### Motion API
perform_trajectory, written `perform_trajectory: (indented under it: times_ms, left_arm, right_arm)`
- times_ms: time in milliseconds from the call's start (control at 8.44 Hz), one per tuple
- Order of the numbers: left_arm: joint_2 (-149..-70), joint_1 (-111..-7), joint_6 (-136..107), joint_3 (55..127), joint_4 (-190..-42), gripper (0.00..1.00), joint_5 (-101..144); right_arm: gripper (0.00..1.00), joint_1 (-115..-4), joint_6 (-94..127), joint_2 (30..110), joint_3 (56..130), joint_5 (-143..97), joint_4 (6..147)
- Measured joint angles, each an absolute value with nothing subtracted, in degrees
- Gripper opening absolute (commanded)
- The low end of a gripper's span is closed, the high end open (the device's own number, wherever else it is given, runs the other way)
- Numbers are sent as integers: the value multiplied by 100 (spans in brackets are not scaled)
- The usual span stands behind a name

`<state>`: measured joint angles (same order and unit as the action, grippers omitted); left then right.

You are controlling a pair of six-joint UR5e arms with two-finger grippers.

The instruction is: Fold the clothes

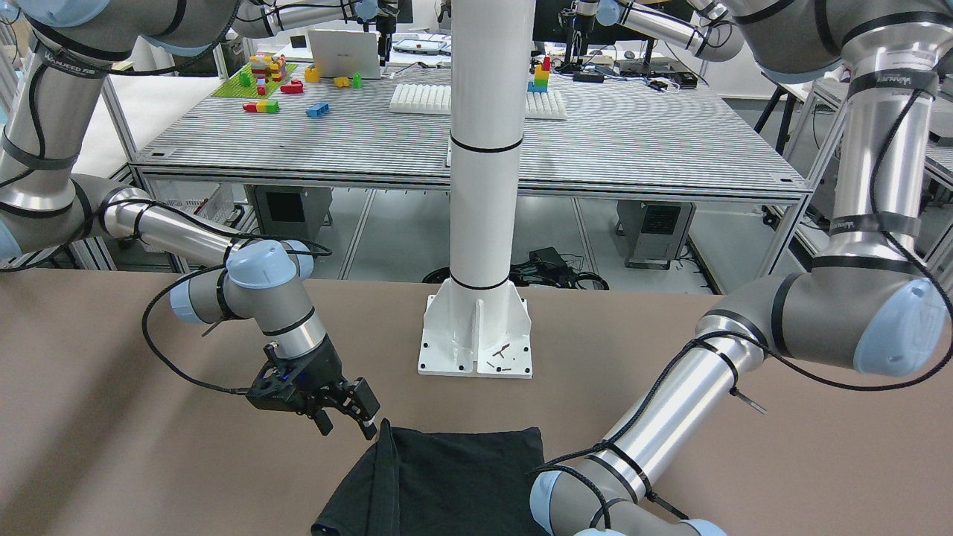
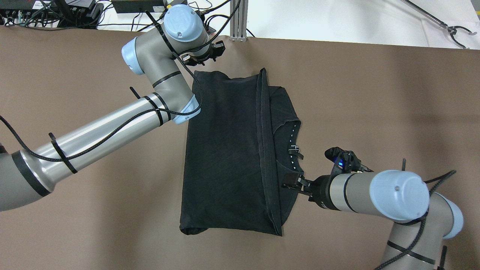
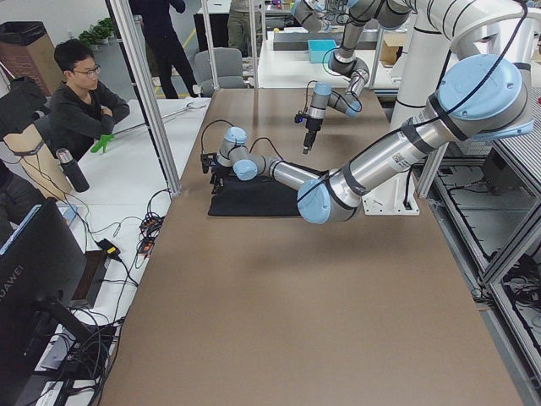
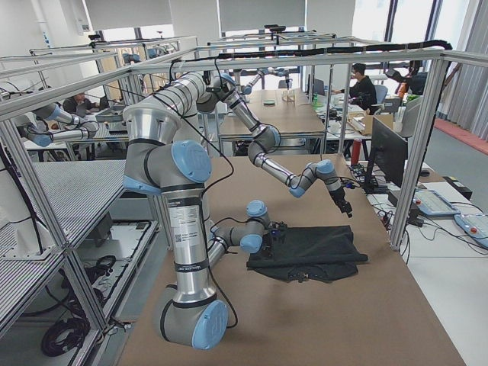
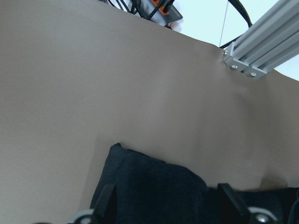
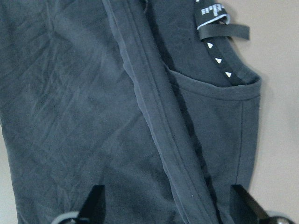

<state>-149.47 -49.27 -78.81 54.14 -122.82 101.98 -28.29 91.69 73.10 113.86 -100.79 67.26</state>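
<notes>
Black garment (image 2: 225,150) is lying long-axis pointing away from the robot. The right hand (image 1: 348,415) is hovering open by its collar side, and the left hand (image 5: 166,198) is hanging open over the far corner.

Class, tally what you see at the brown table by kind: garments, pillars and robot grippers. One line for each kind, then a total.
Garment: 1
Pillar: 1
Grippers: 2, the left gripper and the right gripper
Total: 4
</notes>
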Motion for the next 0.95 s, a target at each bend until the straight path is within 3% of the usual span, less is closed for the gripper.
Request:
perform_trajectory:
  times_ms: [119, 474, 948]
  left_arm:
    - [-14660, -4940, -7845, 5765, -12274, 94, 10246]
    - [-14102, -4972, -7848, 6418, -12267, 94, 10286]
    - [-14024, -5023, -7883, 6510, -12269, 94, 10291]
  right_arm:
    - [56, -2800, 8785, 7135, 11283, -10065, 6860]
    - [56, -2417, 6803, 6955, 11040, -9976, 7314]
    - [48, -1965, 5937, 6935, 10990, -9822, 7805]
